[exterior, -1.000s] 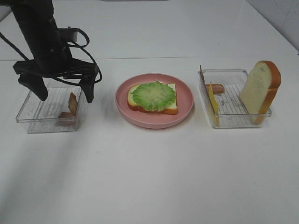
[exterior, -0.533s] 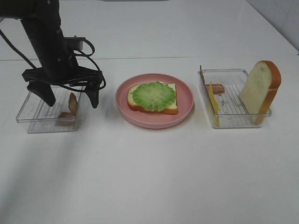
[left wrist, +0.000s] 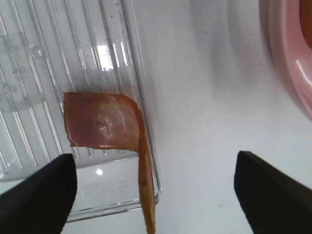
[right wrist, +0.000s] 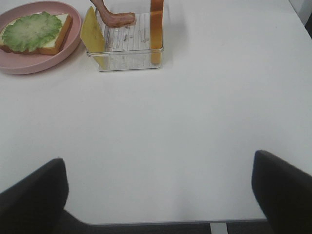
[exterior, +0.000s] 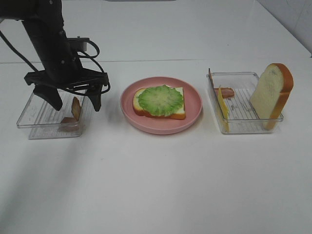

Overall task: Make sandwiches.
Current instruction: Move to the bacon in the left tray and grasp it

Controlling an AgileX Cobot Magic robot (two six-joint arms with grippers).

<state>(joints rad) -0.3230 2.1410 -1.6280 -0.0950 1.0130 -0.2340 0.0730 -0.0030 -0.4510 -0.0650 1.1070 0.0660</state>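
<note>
Left of the pink plate (exterior: 194,108), the left end effector (exterior: 74,103) hung jaws apart astride a bacon strip (exterior: 76,108) in its tray (exterior: 39,114), seemingly to lift it. The half-built sandwich (exterior: 160,102) lay on the plate; rightward, the right end effector (right wrist: 158,190) hovered, jaws apart.

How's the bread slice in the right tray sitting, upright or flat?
Upright. The bread slice stands on its edge at the right end of the clear tray, rising well above its rim.

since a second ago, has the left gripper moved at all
Yes. The left gripper has shifted right and slightly down over the left clear tray, its jaws narrower but open.
</note>
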